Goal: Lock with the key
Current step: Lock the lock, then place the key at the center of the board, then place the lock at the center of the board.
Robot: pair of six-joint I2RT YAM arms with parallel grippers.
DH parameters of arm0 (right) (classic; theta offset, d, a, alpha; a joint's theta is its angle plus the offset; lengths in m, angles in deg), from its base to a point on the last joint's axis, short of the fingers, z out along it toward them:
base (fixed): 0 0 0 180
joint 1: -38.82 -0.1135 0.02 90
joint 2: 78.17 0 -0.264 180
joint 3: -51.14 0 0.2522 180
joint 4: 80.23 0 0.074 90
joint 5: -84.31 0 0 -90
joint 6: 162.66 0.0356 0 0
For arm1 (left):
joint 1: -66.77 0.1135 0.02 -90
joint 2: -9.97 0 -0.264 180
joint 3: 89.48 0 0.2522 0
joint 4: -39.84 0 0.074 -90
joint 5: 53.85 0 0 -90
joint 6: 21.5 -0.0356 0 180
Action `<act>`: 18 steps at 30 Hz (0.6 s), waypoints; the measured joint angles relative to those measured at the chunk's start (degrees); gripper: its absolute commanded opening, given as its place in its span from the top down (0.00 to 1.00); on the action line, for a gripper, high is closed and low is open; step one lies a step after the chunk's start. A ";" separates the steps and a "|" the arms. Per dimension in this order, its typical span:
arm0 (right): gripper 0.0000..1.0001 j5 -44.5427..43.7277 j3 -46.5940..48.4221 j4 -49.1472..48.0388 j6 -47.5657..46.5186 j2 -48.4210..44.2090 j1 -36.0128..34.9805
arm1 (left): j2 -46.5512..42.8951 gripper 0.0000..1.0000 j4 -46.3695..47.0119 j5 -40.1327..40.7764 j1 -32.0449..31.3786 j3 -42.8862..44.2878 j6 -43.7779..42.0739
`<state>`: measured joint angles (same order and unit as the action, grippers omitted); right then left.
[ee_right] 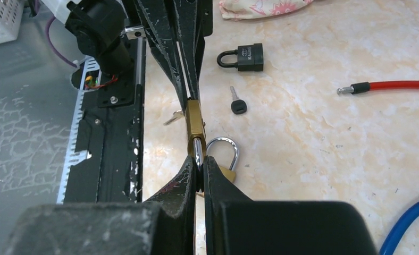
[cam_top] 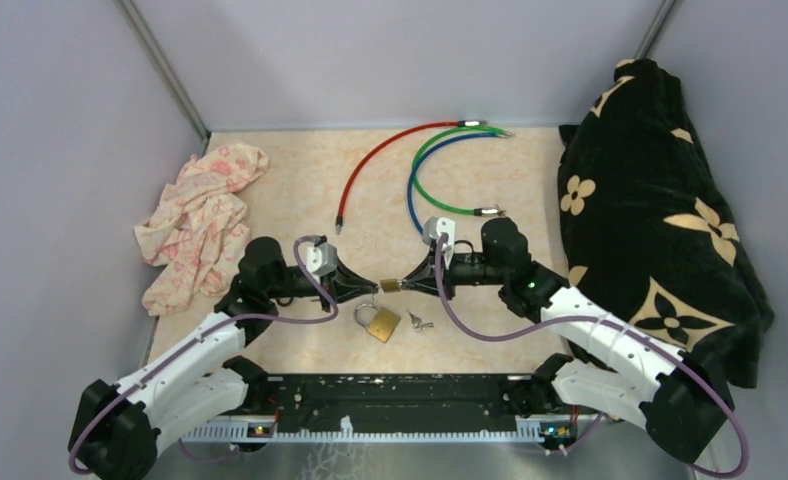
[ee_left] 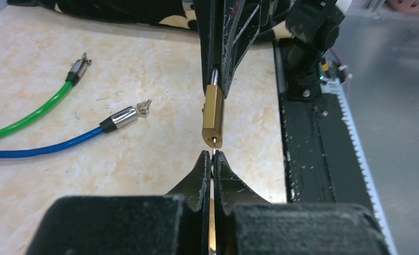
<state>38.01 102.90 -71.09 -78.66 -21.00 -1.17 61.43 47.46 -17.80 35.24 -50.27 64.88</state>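
**A:** How are the arms set?

**B:** Both are raised and folded inward. The left arm (cam_top: 205, 345) runs from its base to an elbow out at the near left corner, and from there its wrist lies level and points to the middle. The right arm (cam_top: 610, 335) mirrors it, with its elbow by the black blanket (cam_top: 660, 200). The two grippers face each other tip to tip over the near middle of the table (cam_top: 290, 200).

**A:** Where is the padlock?

**B:** The padlock (cam_top: 390, 285) is in the air between the tips, lying sideways, clear of the table.

**A:** What about the right gripper?

**B:** The right gripper (ee_right: 198, 159) is clenched on the shackle (ee_right: 197, 147), and the brass body sticks out past its fingers.

**A:** And the left?

**B:** The left gripper (ee_left: 212, 159) has its fingers pressed together on a thin metal sliver, the key (ee_left: 214, 153). The key meets the padlock's bottom end, but I cannot tell how deep it sits.

**A:** Is anything else close by?

**B:** A second padlock (cam_top: 380, 323) lies on the table just below the grippers, with loose keys (cam_top: 417, 322) beside it. The right wrist view also shows a black padlock (ee_right: 244, 57) and a black-headed key (ee_right: 238, 103) beyond the left arm. The cables (cam_top: 425, 175) lie farther back.
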 measured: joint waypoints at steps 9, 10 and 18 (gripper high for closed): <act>1.00 -5.35 0.39 5.57 -1.95 -2.51 0.15 | -5.27 1.00 -13.55 4.92 8.26 0.15 -13.55; 1.00 -5.92 0.39 5.88 -1.99 -2.95 0.15 | -5.90 1.00 -14.86 5.51 9.46 0.13 -14.97; 1.00 -9.77 0.76 2.10 3.08 2.73 0.13 | -7.13 1.00 -15.67 14.67 10.69 -6.40 -35.63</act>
<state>28.24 103.66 -68.99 -75.58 -18.27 -1.04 54.30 31.79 -3.14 45.93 -56.67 29.26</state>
